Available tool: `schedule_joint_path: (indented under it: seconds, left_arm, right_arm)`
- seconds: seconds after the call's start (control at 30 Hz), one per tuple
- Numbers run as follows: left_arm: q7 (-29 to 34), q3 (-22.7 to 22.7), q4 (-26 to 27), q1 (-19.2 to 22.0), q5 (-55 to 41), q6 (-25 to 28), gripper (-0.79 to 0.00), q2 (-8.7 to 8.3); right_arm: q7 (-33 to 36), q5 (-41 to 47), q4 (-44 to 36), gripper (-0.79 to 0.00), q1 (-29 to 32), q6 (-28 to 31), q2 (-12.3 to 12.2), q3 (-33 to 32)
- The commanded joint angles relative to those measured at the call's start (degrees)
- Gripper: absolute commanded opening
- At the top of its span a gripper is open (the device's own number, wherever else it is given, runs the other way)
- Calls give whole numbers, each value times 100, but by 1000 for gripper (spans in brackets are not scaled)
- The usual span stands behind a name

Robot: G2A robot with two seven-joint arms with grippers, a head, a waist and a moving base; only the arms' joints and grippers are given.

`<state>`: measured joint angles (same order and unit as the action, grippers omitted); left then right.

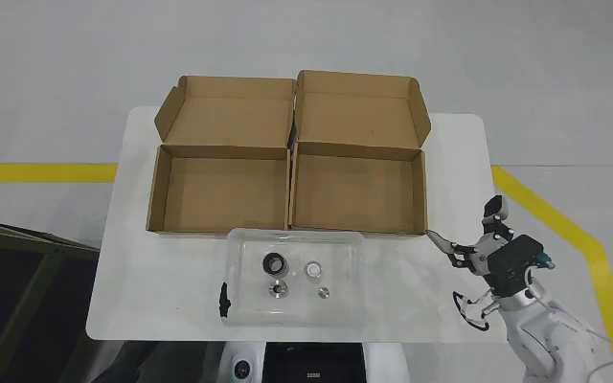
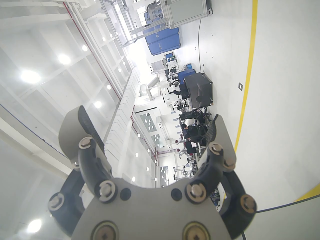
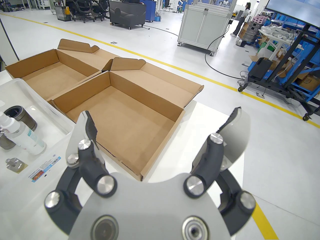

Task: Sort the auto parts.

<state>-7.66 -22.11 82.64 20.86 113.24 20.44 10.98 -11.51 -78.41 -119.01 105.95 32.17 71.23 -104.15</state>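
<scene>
A clear plastic tray [image 1: 295, 237] at the table's front middle holds a black cylindrical bearing [image 1: 275, 260], a small white bottle [image 1: 312, 270], a grey metal cylinder [image 1: 277, 289] and a small metal piece [image 1: 324, 291]. In the right wrist view they show as the bearing [image 3: 21, 117], the bottle [image 3: 25, 136] and the metal piece [image 3: 15, 164]. My right gripper [image 1: 458, 278] [image 3: 161, 116] hangs open and empty off the table's front right corner, right of the tray. My left gripper [image 2: 150, 118] is open and empty, facing the room and ceiling.
Two open, empty cardboard boxes stand side by side behind the tray, the left box [image 1: 220, 196] and the right box [image 1: 356, 196], lids folded back. A small dark object [image 1: 224, 300] sits at the tray's front left edge. The white table [image 1: 450, 144] has bare margins.
</scene>
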Motion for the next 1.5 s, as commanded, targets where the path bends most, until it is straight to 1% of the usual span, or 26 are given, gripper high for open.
schedule_joint_path:
  seconds: [0.0,0.47,0.6,0.8,0.83,0.87,0.93,0.97,1.07,1.13,1.47]
  left_arm:
    - [0,0,0,0,0,0,-1,0]
    - [0,0,0,0,0,0,-1,0]
    - [0,0,0,0,0,0,0,0]
    - [0,0,0,0,0,0,0,0]
    - [0,0,0,0,0,0,0,0]
    - [0,0,0,0,0,0,0,0]
    - [0,0,0,0,0,0,0,0]
    - [0,0,0,0,0,0,0,0]
    - [0,0,0,0,0,0,0,0]
    - [0,0,0,0,0,0,0,0]
    - [0,0,0,0,0,0,0,0]
  right_arm:
    - [0,0,0,0,0,0,0,0]
    - [0,0,0,0,0,0,0,0]
    - [146,-85,-61,0,-131,154,-18,160]
    - [796,-214,-126,0,-417,637,-63,632]
    - [896,-32,-90,0,-469,844,-67,780]
    - [923,359,-21,0,-539,1069,-66,942]
    - [1481,309,-142,0,-778,1416,-103,1095]
    - [1647,423,-181,0,-860,1552,-111,1216]
    - [2242,525,-298,0,-1141,1828,-142,1505]
    - [2546,605,-336,0,-1305,1923,-153,1734]
    - [3698,786,-186,0,-1963,1841,-164,2861]
